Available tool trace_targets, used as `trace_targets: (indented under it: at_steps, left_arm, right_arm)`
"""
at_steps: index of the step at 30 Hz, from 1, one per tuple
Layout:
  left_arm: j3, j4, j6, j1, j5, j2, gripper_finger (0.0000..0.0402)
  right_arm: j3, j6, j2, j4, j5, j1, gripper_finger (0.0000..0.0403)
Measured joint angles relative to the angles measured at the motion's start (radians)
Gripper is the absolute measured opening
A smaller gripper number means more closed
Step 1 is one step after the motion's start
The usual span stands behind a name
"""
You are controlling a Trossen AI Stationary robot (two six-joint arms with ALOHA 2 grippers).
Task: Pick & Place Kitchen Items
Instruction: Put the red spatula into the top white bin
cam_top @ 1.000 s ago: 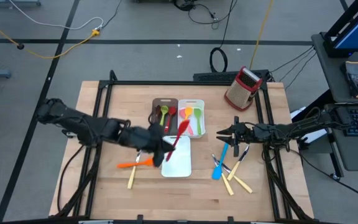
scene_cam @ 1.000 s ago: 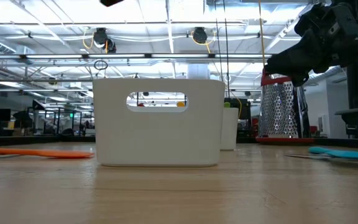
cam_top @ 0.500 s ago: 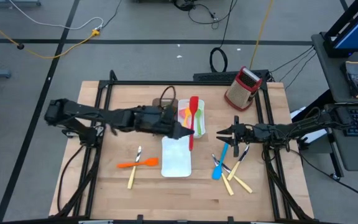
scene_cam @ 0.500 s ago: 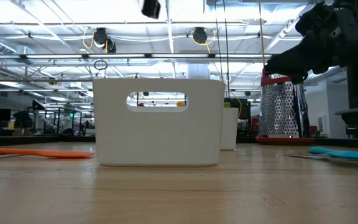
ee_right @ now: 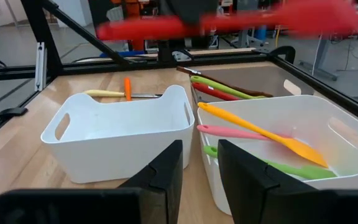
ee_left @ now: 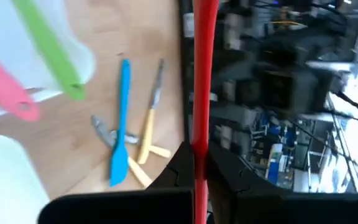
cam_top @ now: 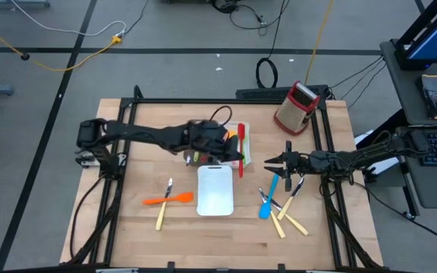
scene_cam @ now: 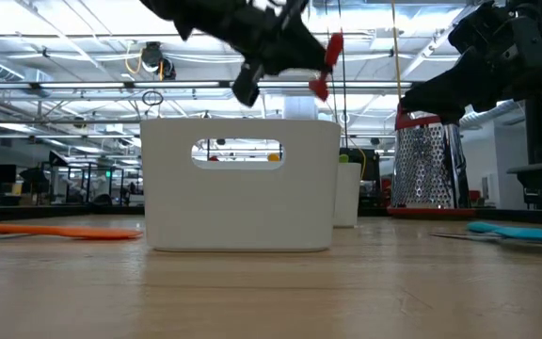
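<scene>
Left gripper [cam_top: 236,154] has carried red spatula [cam_top: 242,149] rightward; right gripper [cam_top: 270,162] waits.

Left pincer [cam_top: 236,154] reaches out mid-table, fingers clamped; right pincer [cam_top: 269,161] hovers alongside, fingers parted.

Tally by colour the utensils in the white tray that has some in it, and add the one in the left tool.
Orange spatula: 1
Pink spatula: 1
Green spatula: 1
Red spatula, gripped by the left tool above the white tray: 1
Total: 4
The right tool hovers open at the table's right and holds nothing.
</scene>
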Motion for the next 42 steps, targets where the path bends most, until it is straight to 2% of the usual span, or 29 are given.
trace_targets:
  at_steps: [6,13,23,29,39,42]
  left_arm:
    - [0.000,-0.059,-0.103,0.071,0.077,0.042,0.0006]
    - [0.000,-0.156,-0.209,0.127,0.101,0.042,0.0006]
    - [0.000,-0.168,-0.354,0.144,0.106,0.040,0.0006]
    - [-0.001,-0.248,-0.371,0.148,0.128,0.054,0.0007]
    - [-0.001,-0.094,-0.426,0.157,0.146,0.153,0.0007]
    - [-0.001,-0.095,-0.430,0.166,0.145,0.163,0.0007]
  right_arm:
    - [0.000,0.000,0.000,0.000,0.000,0.000,0.0093]
    - [0.000,0.000,0.000,-0.003,0.000,0.000,0.0093]
    - [0.000,0.000,0.000,-0.003,0.000,0.000,0.0093]
    - [0.000,0.000,0.000,-0.003,0.000,0.000,0.0093]
    - [0.000,0.000,0.000,-0.007,0.000,0.000,0.0093]
    - [0.000,0.000,0.000,-0.018,0.000,0.000,0.0093]
